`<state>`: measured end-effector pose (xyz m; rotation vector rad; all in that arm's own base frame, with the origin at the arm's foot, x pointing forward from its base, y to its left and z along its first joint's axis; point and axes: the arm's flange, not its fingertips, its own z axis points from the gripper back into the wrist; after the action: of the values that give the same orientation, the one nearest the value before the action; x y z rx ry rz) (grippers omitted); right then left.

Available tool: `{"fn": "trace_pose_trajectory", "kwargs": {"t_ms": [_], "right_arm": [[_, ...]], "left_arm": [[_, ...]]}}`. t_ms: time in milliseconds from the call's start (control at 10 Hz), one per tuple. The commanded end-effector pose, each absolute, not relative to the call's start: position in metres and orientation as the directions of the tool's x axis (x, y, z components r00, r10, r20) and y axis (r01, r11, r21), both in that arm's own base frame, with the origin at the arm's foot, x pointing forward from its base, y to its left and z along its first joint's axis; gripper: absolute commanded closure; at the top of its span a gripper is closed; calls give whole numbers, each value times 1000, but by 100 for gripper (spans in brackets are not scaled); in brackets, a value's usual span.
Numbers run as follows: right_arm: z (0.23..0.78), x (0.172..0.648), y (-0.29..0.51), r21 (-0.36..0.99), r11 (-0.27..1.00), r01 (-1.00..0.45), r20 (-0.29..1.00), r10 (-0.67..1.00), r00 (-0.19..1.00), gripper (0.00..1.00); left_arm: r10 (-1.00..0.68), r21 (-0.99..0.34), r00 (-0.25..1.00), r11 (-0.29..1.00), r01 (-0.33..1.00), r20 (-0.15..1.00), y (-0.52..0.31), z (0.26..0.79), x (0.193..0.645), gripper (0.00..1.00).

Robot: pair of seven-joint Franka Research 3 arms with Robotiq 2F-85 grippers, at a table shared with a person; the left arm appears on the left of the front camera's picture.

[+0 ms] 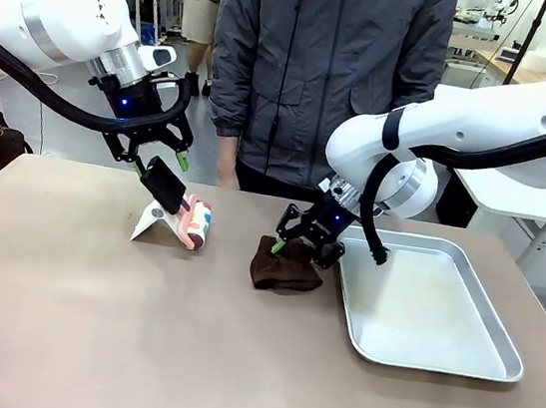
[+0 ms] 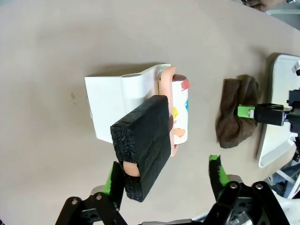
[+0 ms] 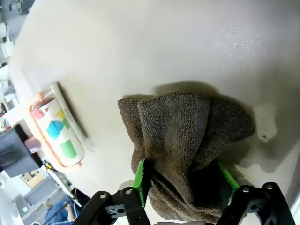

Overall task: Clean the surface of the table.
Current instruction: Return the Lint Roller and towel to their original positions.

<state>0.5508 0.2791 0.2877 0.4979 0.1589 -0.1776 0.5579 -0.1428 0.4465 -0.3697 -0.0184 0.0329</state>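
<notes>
Right gripper (image 3: 185, 183): jaws spread, straddling crumpled brown terry cloth (image 3: 187, 140).
Cloth: soft, light; pinch bunched centre.
Taupe matte table (image 1: 84, 340): rigid, smooth.

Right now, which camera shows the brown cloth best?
The right wrist view: the brown cloth is close up, folds and weave clear. The front view shows it small beside the tray. The left wrist view shows it off to one side.

On the table (image 1: 57, 316) a lint roller (image 1: 195, 224) lies left of the middle, on its stand (image 1: 153, 220). A cloth (image 1: 283, 266) lies just right of it. A tray (image 1: 433, 361) sits beside the cloth, farther right. A person (image 1: 326, 70) stands behind the table.
</notes>
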Motion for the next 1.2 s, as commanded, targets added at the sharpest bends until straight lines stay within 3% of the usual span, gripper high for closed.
{"fn": "trace_pose_trajectory", "kwargs": {"t_ms": [0, 700, 1100], "right_arm": [[283, 557, 278, 429, 877, 219, -209, -139, 968, 0], [297, 548, 273, 454, 875, 166, -185, -90, 979, 0], [355, 525, 221, 510, 849, 137, -121, -87, 989, 0]], "left_arm": [[50, -336, 999, 941, -39, 23, -143, 449, 553, 0], [42, -381, 999, 924, -28, 28, -126, 451, 537, 0], [13, -525, 996, 850, 32, 83, -74, 466, 492, 0]]}}
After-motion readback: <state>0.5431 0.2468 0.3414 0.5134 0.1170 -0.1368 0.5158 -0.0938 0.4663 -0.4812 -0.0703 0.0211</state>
